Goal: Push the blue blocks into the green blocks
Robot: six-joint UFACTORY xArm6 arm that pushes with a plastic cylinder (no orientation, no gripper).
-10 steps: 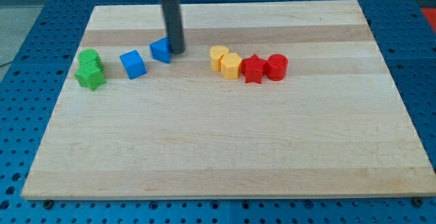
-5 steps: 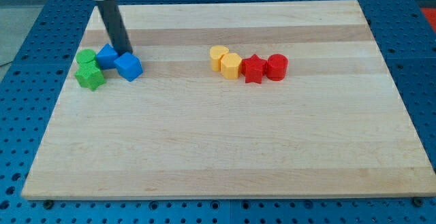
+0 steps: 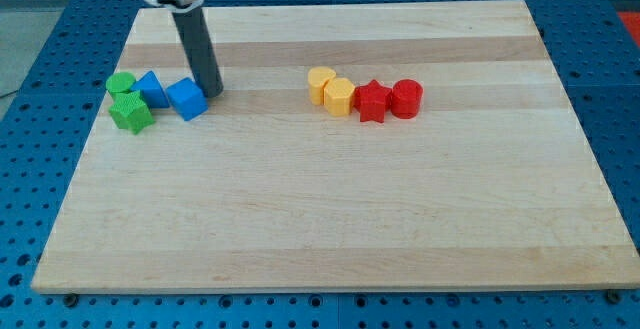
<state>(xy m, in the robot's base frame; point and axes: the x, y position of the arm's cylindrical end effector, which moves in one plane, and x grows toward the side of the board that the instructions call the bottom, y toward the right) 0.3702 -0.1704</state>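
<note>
Two green blocks sit at the board's left: a green cylinder (image 3: 120,83) and a green star-shaped block (image 3: 130,114) just below it. A blue triangular block (image 3: 151,89) touches both green blocks on their right. A blue cube (image 3: 187,99) lies just right of the triangular block, close to it. My tip (image 3: 213,93) is at the cube's right edge, touching or nearly touching it. The dark rod rises from there toward the view's top left.
Right of the middle stands a row of four blocks: two yellow blocks (image 3: 320,84) (image 3: 339,97), a red star-shaped block (image 3: 372,101) and a red cylinder (image 3: 407,98). The wooden board (image 3: 330,219) lies on a blue perforated table.
The blue triangular block was pushed left into the green blocks. My tip then moved from between the blue blocks to the right side of the blue cube.
</note>
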